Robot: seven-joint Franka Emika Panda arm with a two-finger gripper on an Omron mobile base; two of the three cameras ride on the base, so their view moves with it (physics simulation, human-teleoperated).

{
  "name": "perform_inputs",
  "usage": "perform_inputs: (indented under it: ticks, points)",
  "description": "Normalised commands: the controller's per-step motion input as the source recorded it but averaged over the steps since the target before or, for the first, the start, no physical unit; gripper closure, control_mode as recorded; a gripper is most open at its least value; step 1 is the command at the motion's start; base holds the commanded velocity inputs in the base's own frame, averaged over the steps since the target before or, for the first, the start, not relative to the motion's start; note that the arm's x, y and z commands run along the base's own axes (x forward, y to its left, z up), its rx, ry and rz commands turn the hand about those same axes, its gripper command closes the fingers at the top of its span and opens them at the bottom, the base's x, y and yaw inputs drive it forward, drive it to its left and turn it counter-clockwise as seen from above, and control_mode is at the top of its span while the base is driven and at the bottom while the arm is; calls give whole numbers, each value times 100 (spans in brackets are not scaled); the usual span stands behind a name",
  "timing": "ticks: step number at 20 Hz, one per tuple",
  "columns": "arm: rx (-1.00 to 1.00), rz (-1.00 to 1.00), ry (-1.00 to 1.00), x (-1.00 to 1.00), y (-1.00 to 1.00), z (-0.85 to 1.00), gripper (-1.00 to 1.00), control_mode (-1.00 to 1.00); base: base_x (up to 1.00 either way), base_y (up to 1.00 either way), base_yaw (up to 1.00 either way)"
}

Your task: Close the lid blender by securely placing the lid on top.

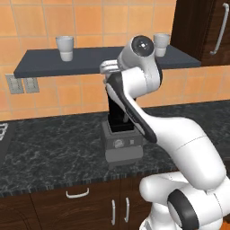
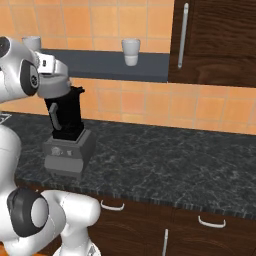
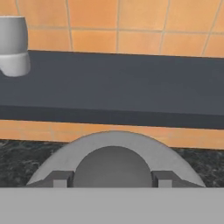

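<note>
The claw (image 3: 112,177) grips a round grey lid (image 3: 112,151), one dark fingertip seated on each side of its central dome, so it is pinching the lid. In the right base view the lid (image 2: 52,85) sits at the head of the blender (image 2: 67,122), though the arm hides the joint and it cannot be confirmed whether the lid is fully seated or slightly above the rim. The step in hand is judged to be the final lowering and seating. The next move calls for a level press straight down onto the jar, then release.

The blender stands on a dark speckled worktop (image 2: 165,160). Behind and above the blender runs a dark shelf (image 1: 40,63) carrying two white cups (image 1: 65,48). Orange tiles back the blender; dark wood cabinets lie below it, with a tall one to its right.
</note>
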Motion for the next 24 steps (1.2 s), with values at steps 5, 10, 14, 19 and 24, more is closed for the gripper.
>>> perform_inputs:
  ticks: [5, 10, 14, 19, 24]
  points:
    - [0, 0, 0, 29, 0, 0, 100, -100, 0, 0, 0]
    - [0, 0, 0, 27, 0, 9, 100, -100, 0, 0, 0]
    - [0, 0, -4, 12, 0, 20, 100, -100, 0, 0, 0]
    - [0, 0, -21, 0, 0, 29, 100, -100, 0, 0, 0]
    - [0, 0, -18, 0, 0, 38, 100, -100, 0, 0, 0]
